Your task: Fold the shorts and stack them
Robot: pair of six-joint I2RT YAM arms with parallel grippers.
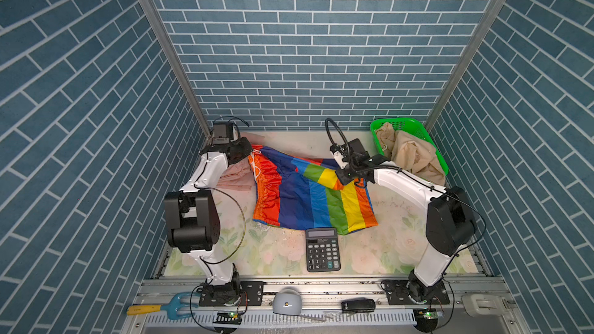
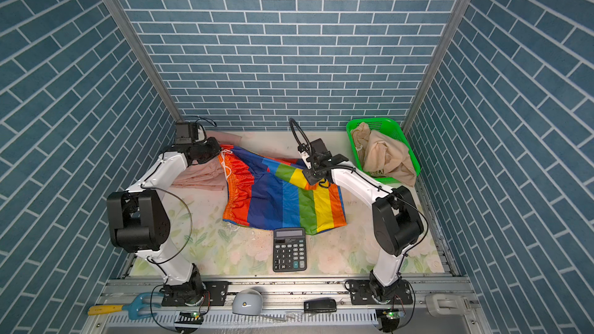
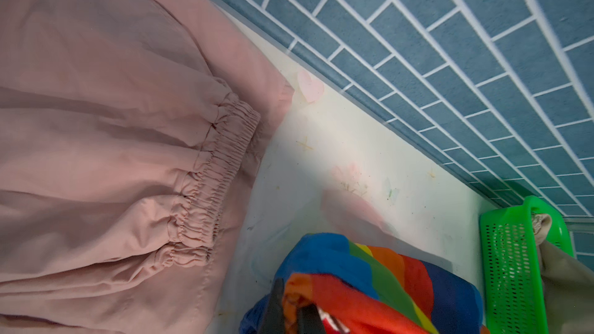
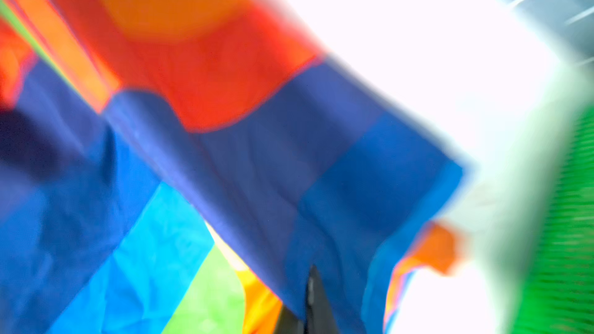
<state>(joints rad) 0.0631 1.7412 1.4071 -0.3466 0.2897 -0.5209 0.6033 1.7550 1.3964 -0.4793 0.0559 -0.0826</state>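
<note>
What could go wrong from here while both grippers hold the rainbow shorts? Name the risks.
1. The calculator sits against the near hem of the rainbow shorts; pulling the cloth may shove it.
2. The pink shorts lie beside the waist corner that the left gripper pinches, so they could be dragged along.
3. The right gripper holds only a leg edge, which might slip.
</note>
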